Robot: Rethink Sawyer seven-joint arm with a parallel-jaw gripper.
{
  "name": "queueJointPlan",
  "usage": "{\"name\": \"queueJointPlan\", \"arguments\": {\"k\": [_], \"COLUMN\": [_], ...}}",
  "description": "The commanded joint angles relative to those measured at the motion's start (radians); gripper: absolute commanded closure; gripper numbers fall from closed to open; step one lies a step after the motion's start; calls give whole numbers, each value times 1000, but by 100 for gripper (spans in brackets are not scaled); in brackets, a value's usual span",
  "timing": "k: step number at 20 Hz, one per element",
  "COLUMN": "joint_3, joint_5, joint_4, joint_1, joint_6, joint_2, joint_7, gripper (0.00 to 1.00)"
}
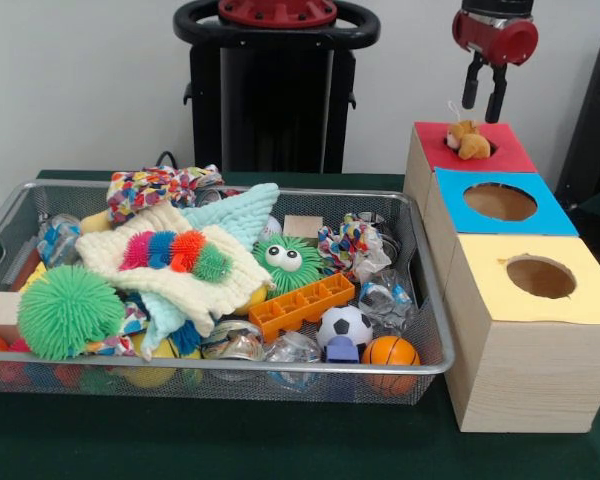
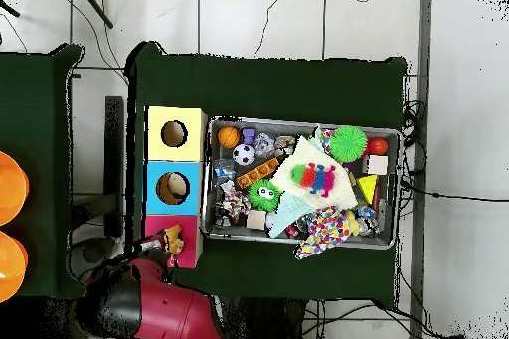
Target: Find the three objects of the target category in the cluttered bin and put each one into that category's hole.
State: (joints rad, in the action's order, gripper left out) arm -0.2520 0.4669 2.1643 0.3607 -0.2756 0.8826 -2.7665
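Front view: the gripper [image 1: 483,92] hangs just above the red-topped box [image 1: 435,160], its two dark fingers a narrow gap apart and holding nothing. Directly below it a small tan plush animal [image 1: 467,140] sits at the red hole, resting on the rim and apparently not yet dropped through. The blue-topped box [image 1: 450,200] and the yellow-topped box [image 1: 480,275] stand in a row in front of it, their holes showing no contents from this angle. The wire mesh bin [image 1: 435,366] beside the boxes is crowded: a cream knitted cloth [image 1: 170,275] bearing a multicoloured caterpillar toy [image 1: 175,252], a green spiky ball [image 1: 68,310], a green fuzzy toy with eyes [image 1: 285,262], an orange block [image 1: 300,305], a small soccer ball [image 1: 345,325] and a mini basketball [image 1: 390,352]

Overhead view: the plush animal [image 2: 173,239] lies on the red box [image 2: 189,246], with the arm's red housing [image 2: 164,305] near it; the gripper's opening cannot be read here. The bin [image 2: 207,181] is full

Progress, as a judgement: one plush is at its hole; the count already inside cannot be told, so further plush items may remain in the bin
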Motion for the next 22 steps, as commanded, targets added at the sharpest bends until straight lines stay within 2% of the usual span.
{"name": "queueJointPlan", "arguments": {"k": [1,19,20,22], "joint_3": [-16,48,41,25], "joint_5": [21,32,32,27], "joint_4": [-17,9,5,-5], "joint_1": [4,-56,-47,-34], "joint_6": [-118,-31,-33,-37], "joint_2": [18,-18,-22,-28], "joint_7": [-177,-135,-145,-152], "gripper": [0,0,100,100]}}
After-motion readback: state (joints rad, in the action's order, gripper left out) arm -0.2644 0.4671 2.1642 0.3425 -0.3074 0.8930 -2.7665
